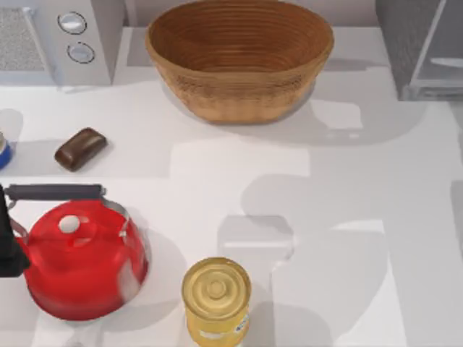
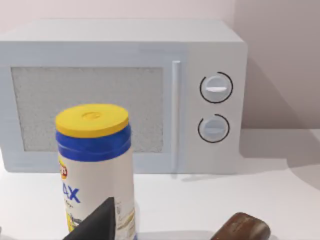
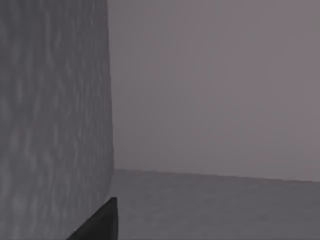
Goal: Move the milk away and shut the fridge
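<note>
Take the basket (image 1: 239,58) at the back middle of the table (image 1: 362,217) as your mark. The fridge (image 1: 405,43) stands to the right of the basket, in the back right corner. Its dark-grey body is nearest the basket, and its pale door panel (image 1: 434,54) slants along the side facing away from it. You cannot tell from above how far the door stands open.

In the right wrist view, a mottled grey face of the fridge (image 3: 50,120) rises close beside the right tool (image 3: 100,222). Just a dark wedge of that tool is in view, with a plain wall behind it. You cannot tell whether that tool is spread or pressed together.

To the left of the basket sits the microwave (image 1: 51,36), its two knobs (image 1: 72,23) facing up toward the camera. Forward and left of the basket lies a brown bar (image 1: 79,148), and further forward a red kettle (image 1: 79,260) with a dark handle. A black part of the left arm (image 1: 9,238) shows at the table's left edge, right against the kettle. Straight forward of the basket, at the table's front edge, stands the yellow can (image 1: 215,296) with its gold lid.

In the left wrist view, the left tool (image 2: 95,225) sits low before a canister (image 2: 95,165) with a yellow lid and blue band. The microwave (image 2: 125,95) is behind the canister and the brown bar (image 2: 242,227) beside it. You cannot tell this tool's state either; nothing is seen pinched in it.
</note>
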`<state>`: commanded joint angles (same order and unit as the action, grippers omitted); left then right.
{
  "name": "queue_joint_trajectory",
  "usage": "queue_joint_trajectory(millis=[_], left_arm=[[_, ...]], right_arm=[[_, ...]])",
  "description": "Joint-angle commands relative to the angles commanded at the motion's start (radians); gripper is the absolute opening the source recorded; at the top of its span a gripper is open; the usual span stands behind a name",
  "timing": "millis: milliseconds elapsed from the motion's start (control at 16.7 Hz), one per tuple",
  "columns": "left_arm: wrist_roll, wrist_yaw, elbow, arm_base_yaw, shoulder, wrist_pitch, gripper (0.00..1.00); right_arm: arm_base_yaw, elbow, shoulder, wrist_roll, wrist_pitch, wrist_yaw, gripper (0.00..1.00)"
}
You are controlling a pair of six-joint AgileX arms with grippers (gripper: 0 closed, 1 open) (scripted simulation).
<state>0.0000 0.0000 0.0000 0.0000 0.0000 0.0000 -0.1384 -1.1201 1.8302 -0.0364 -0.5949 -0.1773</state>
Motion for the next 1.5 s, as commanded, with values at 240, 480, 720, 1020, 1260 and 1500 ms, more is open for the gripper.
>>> queue_joint_trajectory(millis=[240,480,720,1020,1260,1500], left_arm=[[0.0,0.0,0.0,0.0,0.0,0.0,1.0],[0.0,0.0,0.0,0.0,0.0,0.0,1.0],[0.0,0.0,0.0,0.0,0.0,0.0,1.0],[0.0,0.0,0.0,0.0,0.0,0.0,1.0],[0.0,0.0,0.0,0.0,0.0,0.0,1.0],[0.0,0.0,0.0,0.0,0.0,0.0,1.0]], right_arm=[[0.05,0.207,-0.408,0.002,0.104,0.015,1.0],[0.098,0.467,-0.871,0.014,0.232,0.04,1.0],[0.131,0.735,-1.303,0.027,0.372,0.08,1.0],[0.143,1.006,-1.691,0.036,0.526,0.142,1.0],[0.139,1.114,-1.823,0.036,0.591,0.175,1.0],[0.138,1.12,-1.83,0.036,0.595,0.177,1.0]])
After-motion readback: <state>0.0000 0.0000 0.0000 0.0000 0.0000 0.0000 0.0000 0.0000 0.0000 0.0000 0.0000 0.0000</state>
